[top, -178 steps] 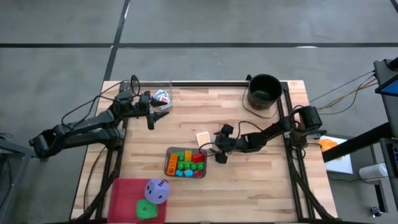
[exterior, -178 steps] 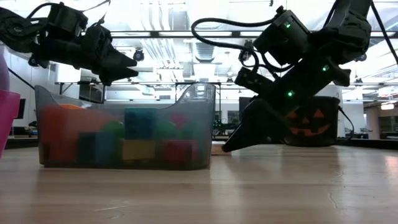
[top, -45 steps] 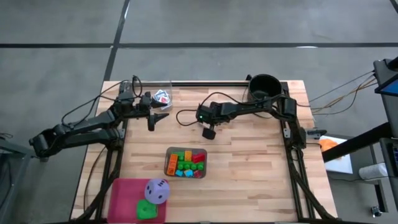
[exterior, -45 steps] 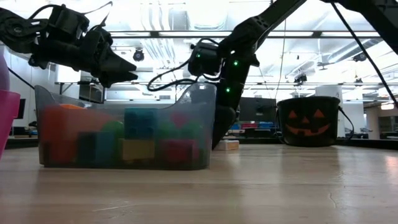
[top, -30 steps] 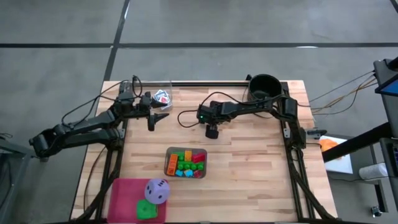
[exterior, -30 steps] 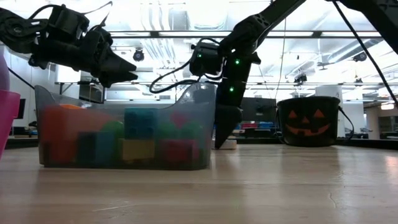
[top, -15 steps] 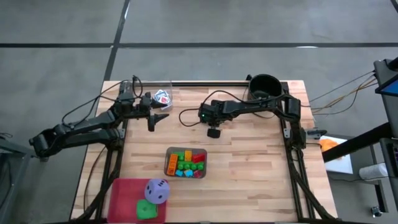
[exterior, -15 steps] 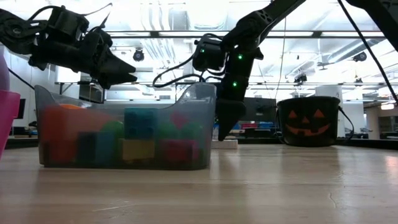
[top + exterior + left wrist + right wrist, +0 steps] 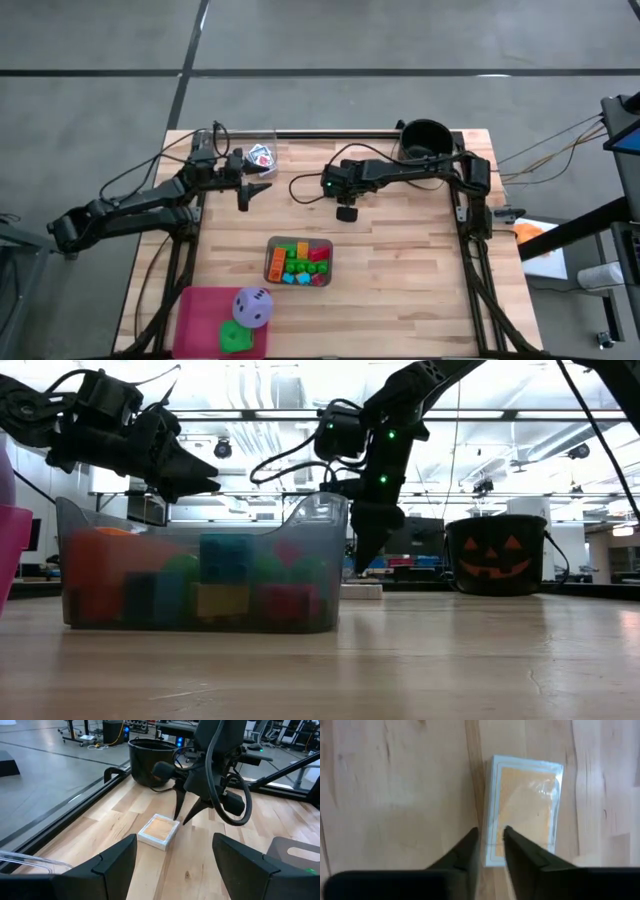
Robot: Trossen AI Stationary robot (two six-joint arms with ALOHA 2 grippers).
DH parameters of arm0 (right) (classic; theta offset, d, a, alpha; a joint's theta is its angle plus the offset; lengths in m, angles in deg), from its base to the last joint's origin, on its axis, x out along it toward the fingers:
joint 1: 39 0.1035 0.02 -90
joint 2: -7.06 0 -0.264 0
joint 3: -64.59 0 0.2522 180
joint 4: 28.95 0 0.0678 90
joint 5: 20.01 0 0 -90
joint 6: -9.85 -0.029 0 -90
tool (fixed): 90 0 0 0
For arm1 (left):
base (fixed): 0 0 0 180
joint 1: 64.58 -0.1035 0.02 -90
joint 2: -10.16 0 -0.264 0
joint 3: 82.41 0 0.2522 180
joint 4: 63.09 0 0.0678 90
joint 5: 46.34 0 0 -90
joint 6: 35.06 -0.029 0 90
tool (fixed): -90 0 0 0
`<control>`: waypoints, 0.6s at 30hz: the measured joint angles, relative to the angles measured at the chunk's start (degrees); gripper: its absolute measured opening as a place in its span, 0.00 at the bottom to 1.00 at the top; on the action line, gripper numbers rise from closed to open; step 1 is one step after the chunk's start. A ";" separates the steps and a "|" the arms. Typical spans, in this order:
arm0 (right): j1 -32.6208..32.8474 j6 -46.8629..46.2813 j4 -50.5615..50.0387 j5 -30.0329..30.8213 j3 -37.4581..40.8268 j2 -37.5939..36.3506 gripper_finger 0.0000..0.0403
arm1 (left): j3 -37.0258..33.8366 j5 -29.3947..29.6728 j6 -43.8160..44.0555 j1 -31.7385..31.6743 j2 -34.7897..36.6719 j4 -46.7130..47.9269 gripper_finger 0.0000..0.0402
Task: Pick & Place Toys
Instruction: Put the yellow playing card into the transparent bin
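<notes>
The right gripper (image 9: pixel 346 213) hangs above the table (image 9: pixel 420 270) centre, at 12 o'clock from the tray (image 9: pixel 272 262) of blocks (image 9: pixel 300 262). Its fingers (image 9: pixel 465 852) stand narrowly parted, holding nothing, pointing down over a card pack (image 9: pixel 525 807) lying flat on the wood, clear of it. The left gripper (image 9: pixel 250 188) waits at 10 o'clock, spread and empty, beside a clear tub (image 9: pixel 262 152). The bucket (image 9: pixel 425 145) sits at 1 o'clock; two dice (image 9: pixel 252 306) rest in a pink bin (image 9: pixel 200 315) at 7 o'clock.

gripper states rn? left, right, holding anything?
Left gripper: fingers open, empty.
Right gripper: fingers nearly closed, holding nothing, poised above the card pack.
</notes>
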 joint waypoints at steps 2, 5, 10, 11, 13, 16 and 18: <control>-0.06 0.15 -0.24 0.02 0.00 -0.10 0.32 | 0.00 0.00 0.00 0.00 -0.01 -0.01 0.66; -0.28 1.31 -0.29 0.53 0.07 -0.06 0.51 | 0.00 0.00 0.01 0.01 -0.01 0.00 0.66; -0.81 2.43 -0.48 3.50 0.11 0.22 0.87 | 0.00 0.00 0.01 0.01 -0.01 0.00 0.66; -0.97 2.41 -0.48 4.13 0.11 0.22 0.93 | 0.00 0.00 -0.01 -0.01 -0.01 0.00 0.66; -1.40 2.39 -0.90 5.30 0.11 0.22 0.97 | 0.00 0.00 -0.01 0.00 -0.01 0.00 0.66; -2.30 2.13 -1.70 6.30 0.17 0.22 0.91 | 0.00 0.00 0.01 0.00 -0.01 0.00 0.66; -2.71 2.04 -1.82 6.35 0.17 0.22 0.90 | 0.00 -0.01 0.01 -0.01 -0.01 0.00 0.66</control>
